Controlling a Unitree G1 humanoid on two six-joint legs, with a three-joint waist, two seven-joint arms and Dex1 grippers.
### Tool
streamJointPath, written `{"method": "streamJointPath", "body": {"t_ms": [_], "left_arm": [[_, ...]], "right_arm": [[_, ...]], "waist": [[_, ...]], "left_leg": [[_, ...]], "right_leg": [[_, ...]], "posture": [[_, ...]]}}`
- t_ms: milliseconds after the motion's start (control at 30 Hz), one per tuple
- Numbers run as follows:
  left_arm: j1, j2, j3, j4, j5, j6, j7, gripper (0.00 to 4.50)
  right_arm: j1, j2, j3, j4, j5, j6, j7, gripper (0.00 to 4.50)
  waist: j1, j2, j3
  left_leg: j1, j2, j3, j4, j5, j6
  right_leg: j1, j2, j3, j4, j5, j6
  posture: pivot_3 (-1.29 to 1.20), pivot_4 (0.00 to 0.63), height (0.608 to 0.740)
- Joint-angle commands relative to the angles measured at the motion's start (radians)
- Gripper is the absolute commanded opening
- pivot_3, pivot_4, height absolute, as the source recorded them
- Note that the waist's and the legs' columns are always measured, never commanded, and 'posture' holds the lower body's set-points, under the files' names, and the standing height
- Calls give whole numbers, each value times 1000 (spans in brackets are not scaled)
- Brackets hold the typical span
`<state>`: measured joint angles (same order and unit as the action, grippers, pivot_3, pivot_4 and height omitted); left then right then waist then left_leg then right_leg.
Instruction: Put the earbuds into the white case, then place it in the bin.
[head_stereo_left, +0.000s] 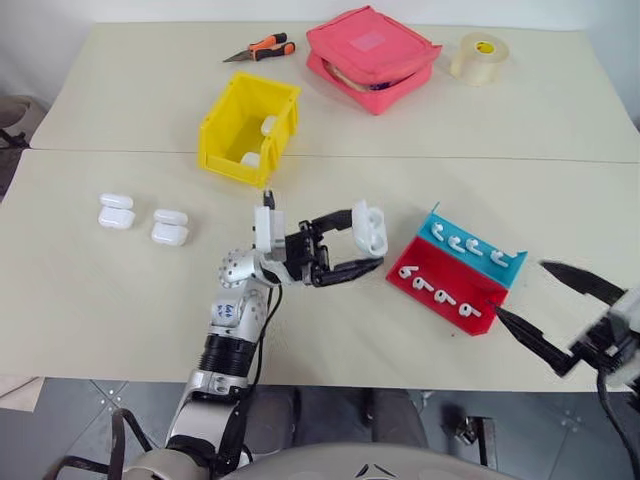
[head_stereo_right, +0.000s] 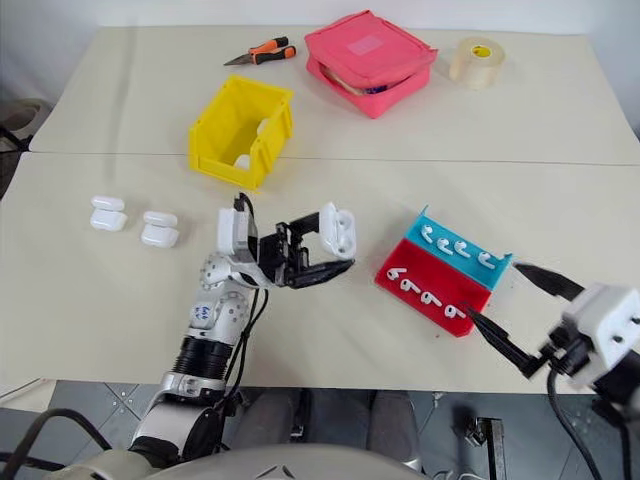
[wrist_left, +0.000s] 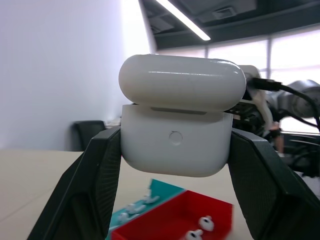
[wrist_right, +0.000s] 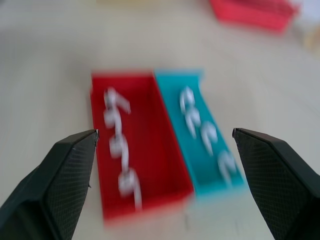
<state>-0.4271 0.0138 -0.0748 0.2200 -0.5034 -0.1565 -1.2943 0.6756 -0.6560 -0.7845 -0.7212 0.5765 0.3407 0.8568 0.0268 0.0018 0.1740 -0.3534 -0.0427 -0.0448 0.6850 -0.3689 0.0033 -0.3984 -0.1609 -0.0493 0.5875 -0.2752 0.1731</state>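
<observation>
My left gripper (head_stereo_left: 367, 238) is shut on a white case (head_stereo_left: 368, 228), held above the table's middle. In the left wrist view the case (wrist_left: 175, 142) sits between the two fingers with its lid wide open. Several earbuds (head_stereo_left: 440, 296) lie in rows in the red-and-blue tray (head_stereo_left: 440, 268) just right of it, and they also show between my right gripper's fingers (wrist_right: 120, 150). My right gripper (head_stereo_left: 520, 287) hangs open and empty by the tray's right corner. The yellow bin (head_stereo_left: 215, 140) stands further back, left of centre, with white cases (head_stereo_left: 268, 125) inside.
Two more white cases (head_stereo_left: 116, 211) (head_stereo_left: 169, 227) lie on the table at the left. At the back are a pink zip pouch (head_stereo_left: 370, 55), a roll of tape (head_stereo_left: 479, 57) and orange-handled pliers (head_stereo_left: 262, 49).
</observation>
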Motion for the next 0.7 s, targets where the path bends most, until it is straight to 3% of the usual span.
{"method": "streamJointPath", "body": {"t_ms": [33,133,267,500,700], "left_arm": [[-10,-8,-21,-1,-11,-35,-32,2812],[-9,-2,-33,-6,-2,-47,-36,2812],[-10,3,-39,-2,14,-70,-22,2812],[6,17,-44,-30,14,-67,16,2812],[41,27,-64,-90,16,-50,64,2812]], "right_arm": [[94,-30,-110,-36,-8,86,7,4500],[132,-62,-126,-48,-42,101,28,4500],[-13,-203,-96,-94,106,288,-37,4500],[-339,-491,242,-106,162,612,-193,4500],[-595,-558,501,-56,205,784,-234,4500]], "waist": [[0,0,0],[0,0,0],[-4,1,0],[9,2,-1],[20,1,-1]], "left_leg": [[1,0,0,0,0,1],[1,0,-1,0,-1,2],[2,0,-1,0,-1,2],[0,0,-3,2,-1,2],[-3,0,-5,8,-4,3]], "right_leg": [[1,0,0,-1,0,0],[3,0,0,-2,0,0],[3,0,1,-2,1,1],[2,-1,-3,-2,1,1],[2,-1,-4,-3,1,1]], "posture": [[0,150,740],[0,150,740],[0,150,740],[0,150,740],[0,150,740]]}}
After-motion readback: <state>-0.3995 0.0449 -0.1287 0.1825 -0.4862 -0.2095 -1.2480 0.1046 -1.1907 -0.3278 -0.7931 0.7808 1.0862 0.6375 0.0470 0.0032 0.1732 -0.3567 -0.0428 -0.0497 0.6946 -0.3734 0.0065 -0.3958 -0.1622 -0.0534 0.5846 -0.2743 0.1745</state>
